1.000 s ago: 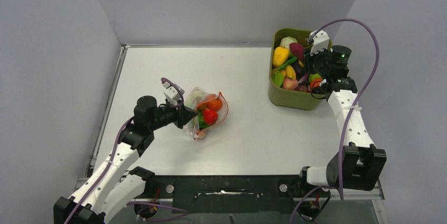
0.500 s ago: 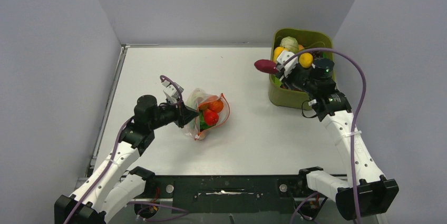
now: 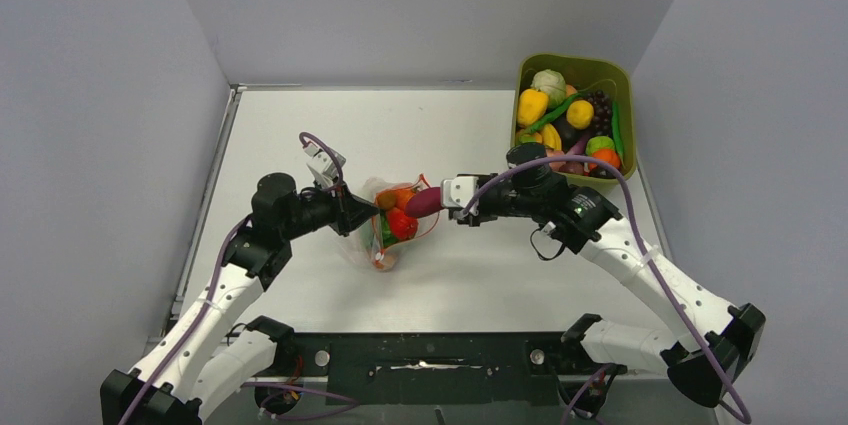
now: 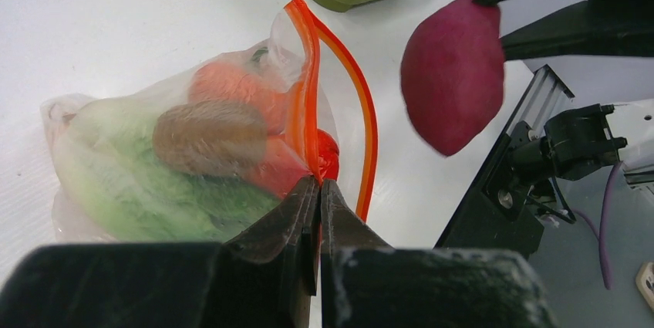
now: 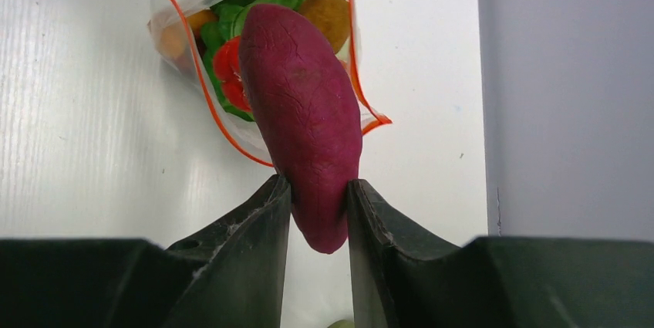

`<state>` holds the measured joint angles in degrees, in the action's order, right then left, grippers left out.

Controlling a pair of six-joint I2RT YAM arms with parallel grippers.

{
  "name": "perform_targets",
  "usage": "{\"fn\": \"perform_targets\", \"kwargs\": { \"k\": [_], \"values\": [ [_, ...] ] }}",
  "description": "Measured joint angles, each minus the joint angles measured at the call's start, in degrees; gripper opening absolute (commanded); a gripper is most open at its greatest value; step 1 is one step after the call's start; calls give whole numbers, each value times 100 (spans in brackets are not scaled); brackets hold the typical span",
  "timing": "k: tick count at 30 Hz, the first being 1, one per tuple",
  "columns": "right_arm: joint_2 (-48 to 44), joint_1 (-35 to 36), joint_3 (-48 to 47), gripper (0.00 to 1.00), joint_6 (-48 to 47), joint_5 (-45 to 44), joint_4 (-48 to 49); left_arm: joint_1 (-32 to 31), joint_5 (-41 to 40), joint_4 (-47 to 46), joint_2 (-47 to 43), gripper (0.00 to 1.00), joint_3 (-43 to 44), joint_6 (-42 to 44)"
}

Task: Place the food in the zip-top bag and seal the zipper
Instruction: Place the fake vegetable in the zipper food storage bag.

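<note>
Jaws of the right gripper (image 5: 316, 189) are clenched on the narrow end of a purple sweet potato (image 5: 305, 112), which hangs in the air just beside the mouth of the zip-top bag (image 4: 154, 166). Jaws of the left gripper (image 4: 318, 185) are pinched on one lip of the zipper (image 4: 369, 112), holding the mouth agape.

Handling, as judged:
- **Bag:** it appears thin, limp and light, and would likely slump shut if released. The strip is its stiffest part and the sound place to grip.
- **Sweet potato:** it looks rigid and light. Held by one end, it may pivot.

Appearance:
- **Bag:** clear crinkled film edged in orange-red, lying left of centre on the tabletop (image 3: 480, 265). It holds orange, red, green and brownish pieces.
- **Sweet potato:** magenta skin, finely creased and tapered.

More food sits in the olive-green tub (image 3: 572, 57).
</note>
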<state>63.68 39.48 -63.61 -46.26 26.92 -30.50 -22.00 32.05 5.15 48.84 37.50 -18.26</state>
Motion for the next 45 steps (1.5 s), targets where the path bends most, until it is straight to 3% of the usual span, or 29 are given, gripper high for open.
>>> {"fn": "perform_targets", "kwargs": {
  "k": [17, 28, 32, 39, 45],
  "values": [
    [1652, 1572, -116, 16, -358, -2004, 219, 0, 225, 17, 122, 0, 61, -442],
    [2057, 1797, -400, 17, -168, -2592, 621, 4, 243, -37, 133, 0, 81, -601],
    [2186, 1794, -402, 23, -44, -2706, 699, 4, 254, -72, 133, 0, 83, -660],
    [2164, 1762, -389, 43, 87, -2778, 809, 4, 251, -138, 131, 0, 83, -741],
    [1624, 1547, -179, 60, 166, -2481, 796, 4, 251, -153, 120, 0, 83, -765]
  ]
}}
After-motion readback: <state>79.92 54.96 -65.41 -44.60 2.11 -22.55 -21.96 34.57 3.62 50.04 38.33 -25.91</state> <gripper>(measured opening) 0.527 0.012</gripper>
